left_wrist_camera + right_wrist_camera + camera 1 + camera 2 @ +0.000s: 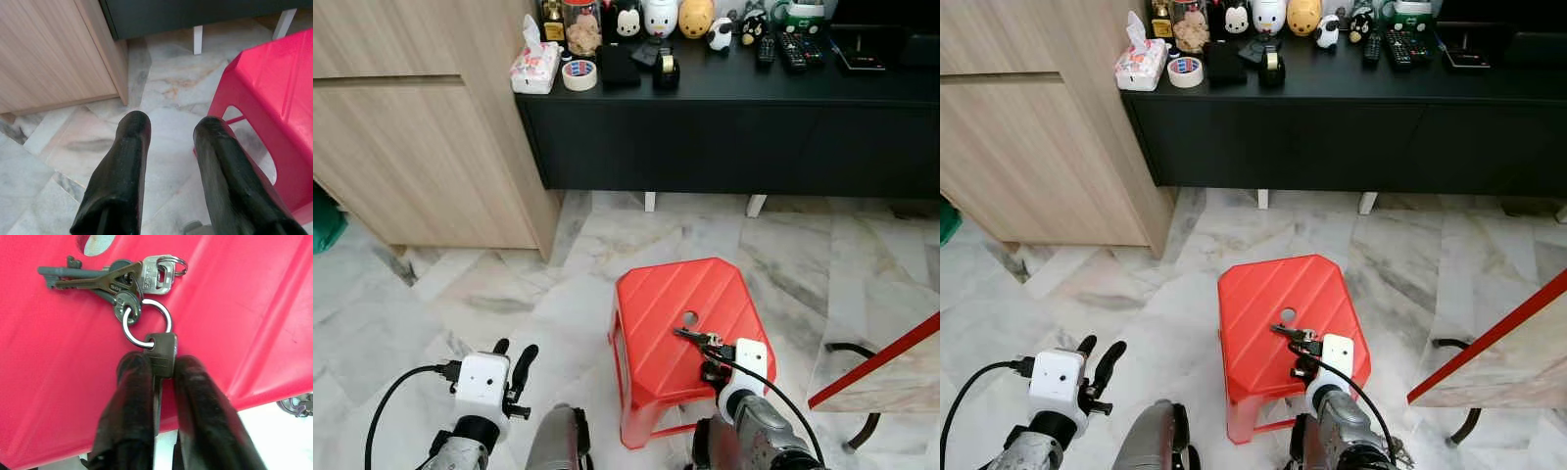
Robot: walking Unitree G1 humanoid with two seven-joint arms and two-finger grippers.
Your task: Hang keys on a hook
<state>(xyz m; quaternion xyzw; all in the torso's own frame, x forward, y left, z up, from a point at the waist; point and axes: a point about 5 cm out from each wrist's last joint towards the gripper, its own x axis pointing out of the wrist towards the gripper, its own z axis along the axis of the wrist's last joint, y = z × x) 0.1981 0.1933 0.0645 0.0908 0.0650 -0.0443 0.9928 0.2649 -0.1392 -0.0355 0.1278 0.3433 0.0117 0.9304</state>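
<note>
keys (117,281): bunch on a ring, lying on top of the red stool (656,304), close to the round hole in its seat; one key head sticks back toward the robot, which gives an edge to pinch.
right claw (157,363): closed on that one key head, both black fingers (134,382) pressed to its narrow edges; rest of the bunch trails off the ring and rests on the plastic.
why this hold: judged, gripping a single flat key lets the ring and the other keys dangle free once lifted, so the ring can drop over a hook.
left claw (171,132): open, nothing between its fingers, hanging low over the marble floor (489,284) beside the stool; looks idle.
hook: cannot pick one out from here.
black desk (862,83): beyond the stool, carries figurines, remotes, a tape roll (578,74) and a tissue pack (534,67).
stage: judged early, keys gripped but not lifted.
risk: thin pinch on one key, bunch could swing or twist out.
</note>
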